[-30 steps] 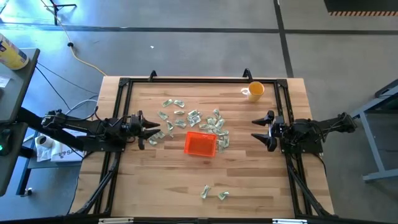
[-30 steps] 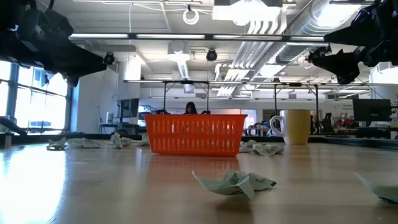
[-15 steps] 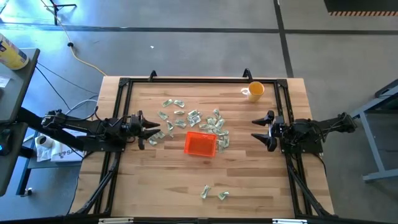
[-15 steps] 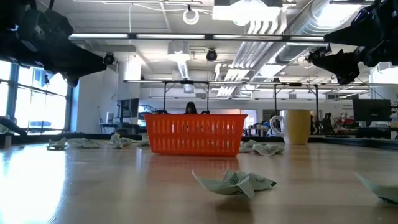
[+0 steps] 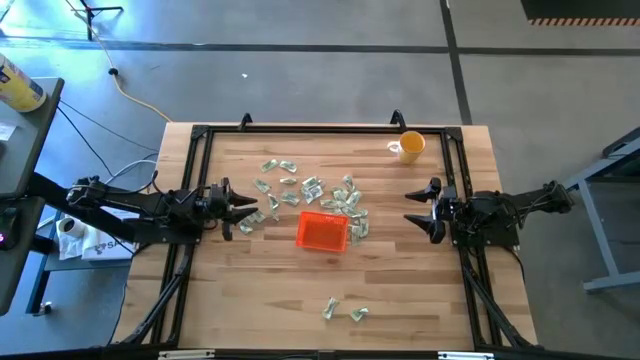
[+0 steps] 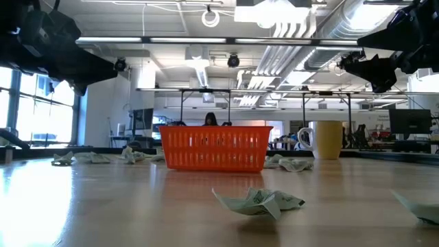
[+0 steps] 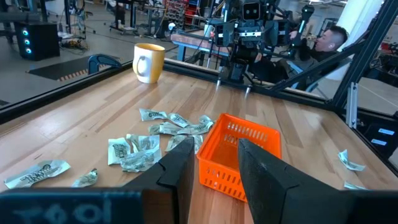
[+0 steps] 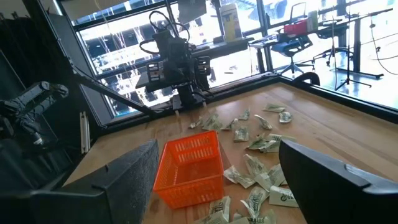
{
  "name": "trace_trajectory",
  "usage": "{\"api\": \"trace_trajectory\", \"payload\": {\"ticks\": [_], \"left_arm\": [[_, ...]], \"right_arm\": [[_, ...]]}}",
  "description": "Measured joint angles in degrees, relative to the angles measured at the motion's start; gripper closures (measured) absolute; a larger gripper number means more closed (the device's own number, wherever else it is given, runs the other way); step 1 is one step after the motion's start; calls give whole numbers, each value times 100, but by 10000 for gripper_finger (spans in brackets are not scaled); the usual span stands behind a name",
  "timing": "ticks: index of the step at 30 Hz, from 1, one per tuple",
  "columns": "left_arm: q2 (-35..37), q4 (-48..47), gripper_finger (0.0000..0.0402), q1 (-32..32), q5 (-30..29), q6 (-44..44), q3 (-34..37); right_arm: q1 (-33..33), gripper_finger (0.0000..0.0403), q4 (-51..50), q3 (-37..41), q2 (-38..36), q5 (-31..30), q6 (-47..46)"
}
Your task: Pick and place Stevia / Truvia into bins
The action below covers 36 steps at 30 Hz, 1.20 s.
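The orange bin (image 5: 322, 232) stands on the wooden table near its middle, also seen in the low view (image 6: 215, 147). Many pale green and white Stevia sachets (image 5: 310, 190) lie crumpled on the table around the bin's far and right sides, and a few more (image 5: 343, 311) lie toward the near edge. My left gripper (image 5: 250, 209) hovers at the table's left, pointing level toward the bin, open with nothing between its fingers (image 7: 180, 171). My right gripper (image 5: 410, 209) hovers at the right, facing the bin, wide open and empty (image 8: 224, 186).
A yellow cup (image 5: 410, 146) stands at the far right of the table. A black frame (image 5: 300, 130) runs along the table's edges. A few sachets lie just below the left gripper's fingers. Bare wood lies between the bin and the near sachets.
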State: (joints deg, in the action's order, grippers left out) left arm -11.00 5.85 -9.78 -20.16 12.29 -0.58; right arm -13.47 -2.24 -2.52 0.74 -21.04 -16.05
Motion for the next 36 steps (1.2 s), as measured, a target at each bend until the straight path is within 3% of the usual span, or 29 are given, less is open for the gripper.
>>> {"api": "trace_trajectory", "payload": {"ticks": [11,15,21,27,32,36], "left_arm": [[0,0,243,1,0,0,1],[0,107,243,2,-248,32,2],[2,1257,243,2,-466,2801,0],[-4,1534,243,2,-643,3681,-79],[2,1566,243,2,-563,3798,-208],[2,1596,243,2,-353,4775,-229]], "right_arm": [[-2,80,0,0,2,-39,112],[0,80,188,12,0,-841,331],[0,80,1477,13,0,-1566,-2381],[0,80,2828,13,37,-2606,-2542],[0,80,3277,11,50,-2105,-2571],[0,80,3446,11,358,-1248,-2899]]}}
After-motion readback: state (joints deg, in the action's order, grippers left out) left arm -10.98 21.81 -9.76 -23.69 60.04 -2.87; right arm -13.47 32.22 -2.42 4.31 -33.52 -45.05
